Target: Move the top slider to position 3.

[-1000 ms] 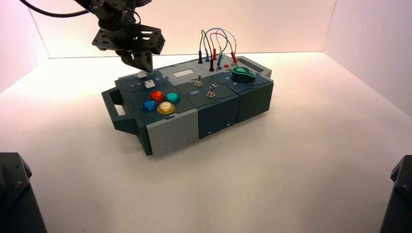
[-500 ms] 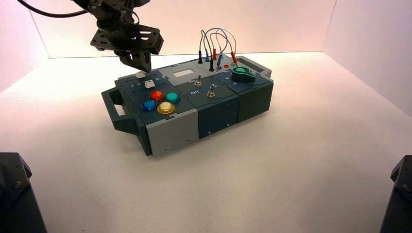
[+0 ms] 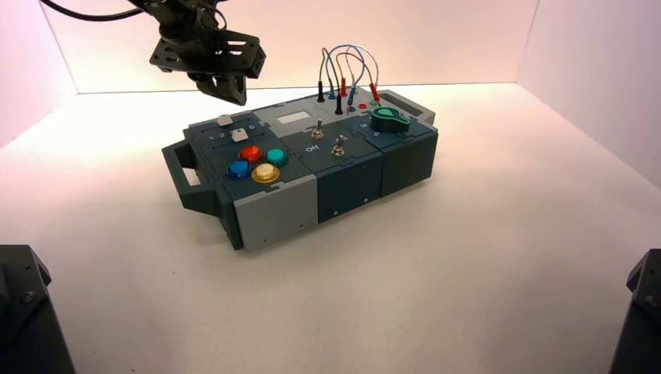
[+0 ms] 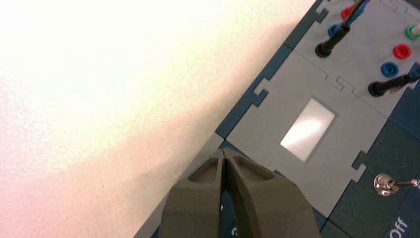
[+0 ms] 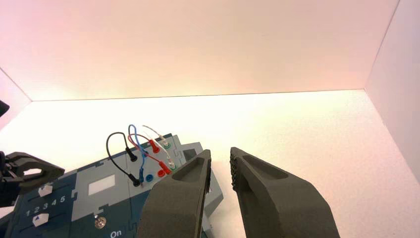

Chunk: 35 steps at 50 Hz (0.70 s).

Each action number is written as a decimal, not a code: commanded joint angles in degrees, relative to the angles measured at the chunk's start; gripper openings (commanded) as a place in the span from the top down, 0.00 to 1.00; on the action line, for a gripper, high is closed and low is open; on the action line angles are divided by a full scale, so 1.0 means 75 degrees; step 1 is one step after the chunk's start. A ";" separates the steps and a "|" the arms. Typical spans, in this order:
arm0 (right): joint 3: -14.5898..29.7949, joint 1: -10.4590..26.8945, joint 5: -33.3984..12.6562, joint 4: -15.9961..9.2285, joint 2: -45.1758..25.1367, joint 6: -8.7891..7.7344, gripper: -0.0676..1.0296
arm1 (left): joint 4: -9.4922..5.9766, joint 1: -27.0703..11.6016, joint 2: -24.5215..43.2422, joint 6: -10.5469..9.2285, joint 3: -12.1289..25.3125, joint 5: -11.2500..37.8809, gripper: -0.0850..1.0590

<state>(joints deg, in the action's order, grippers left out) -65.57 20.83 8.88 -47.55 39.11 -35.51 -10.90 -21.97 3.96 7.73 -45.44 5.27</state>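
The box (image 3: 304, 156) stands angled, its slider panel (image 5: 26, 228) at the left, so I reach it with my left arm. My L gripper (image 3: 232, 100) hovers above the far edge, fingertips pressed together, pinching nothing, prob. for pushing the cap sideways. My R gripper (image 5: 221, 151) waits right of the box, fingers a bit apart. The top slider (image 5: 45, 190) is near the no. "3" (image 5: 45, 206); exact alignment I can't confirm.
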 commanded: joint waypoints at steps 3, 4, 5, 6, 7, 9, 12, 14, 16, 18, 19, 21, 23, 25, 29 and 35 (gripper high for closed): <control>0.0094 -0.0023 0.0059 0.0012 0.0023 -0.0023 0.72 | 0.0012 0.0059 -0.0820 0.0023 -0.0281 -0.0562 0.95; 0.0094 -0.0035 0.0059 0.0012 0.0023 -0.0012 0.72 | 0.0012 0.0059 -0.0867 0.0023 -0.0316 -0.0609 0.95; 0.0094 -0.0023 0.0059 0.0023 0.0023 -0.0012 0.72 | 0.0012 0.0059 -0.0961 0.0035 -0.0398 -0.0691 0.95; 0.0094 -0.0023 0.0070 0.0012 0.0035 -0.0012 0.72 | 0.0012 0.0059 -0.1055 0.0035 -0.0469 -0.0773 0.95; 0.0094 -0.0023 0.0070 0.0023 0.0035 -0.0012 0.72 | 0.0012 0.0059 -0.1160 0.0023 -0.0551 -0.0820 0.95; 0.0082 -0.0023 0.0082 0.0023 0.0023 -0.0012 0.72 | 0.0012 0.0070 -0.1289 0.0035 -0.0656 -0.0902 0.95; 0.0070 -0.0023 0.0129 0.0012 0.0023 -0.0012 0.72 | 0.0023 0.0105 -0.1523 0.0035 -0.0809 -0.0984 0.95; 0.0059 -0.0023 0.0164 0.0023 0.0023 -0.0012 0.72 | 0.0023 0.0129 -0.1605 0.0035 -0.0879 -0.0984 0.95; 0.0035 -0.0023 0.0188 0.0023 0.0023 -0.0012 0.72 | 0.0023 0.0176 -0.1688 0.0035 -0.0926 -0.0984 0.95; 0.0035 -0.0023 0.0223 0.0012 0.0023 -0.0012 0.72 | 0.0012 0.0234 -0.1793 0.0035 -0.0984 -0.0984 0.95; 0.0023 -0.0023 0.0223 0.0023 0.0023 -0.0012 0.72 | 0.0023 0.0258 -0.1816 0.0035 -0.1008 -0.0984 0.95; 0.0023 -0.0023 0.0223 0.0023 0.0023 -0.0012 0.72 | 0.0023 0.0328 -0.1898 0.0035 -0.1078 -0.0996 0.95; 0.0023 -0.0023 0.0223 0.0012 0.0023 -0.0012 0.72 | 0.0023 0.0398 -0.2004 0.0035 -0.1125 -0.1020 0.95; 0.0023 -0.0023 0.0223 0.0012 0.0023 -0.0012 0.72 | 0.0012 0.0551 -0.2180 0.0035 -0.1242 -0.1090 0.95; 0.0023 -0.0023 0.0234 0.0012 0.0023 -0.0012 0.72 | 0.0023 0.0738 -0.2414 0.0035 -0.1406 -0.1219 0.95; 0.0023 -0.0023 0.0234 0.0012 0.0000 -0.0012 0.72 | 0.0012 0.0984 -0.2813 0.0023 -0.1699 -0.1477 0.95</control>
<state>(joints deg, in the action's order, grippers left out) -66.09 20.83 10.11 -47.55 39.11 -35.60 -10.90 -15.82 -14.24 7.82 -57.83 -4.04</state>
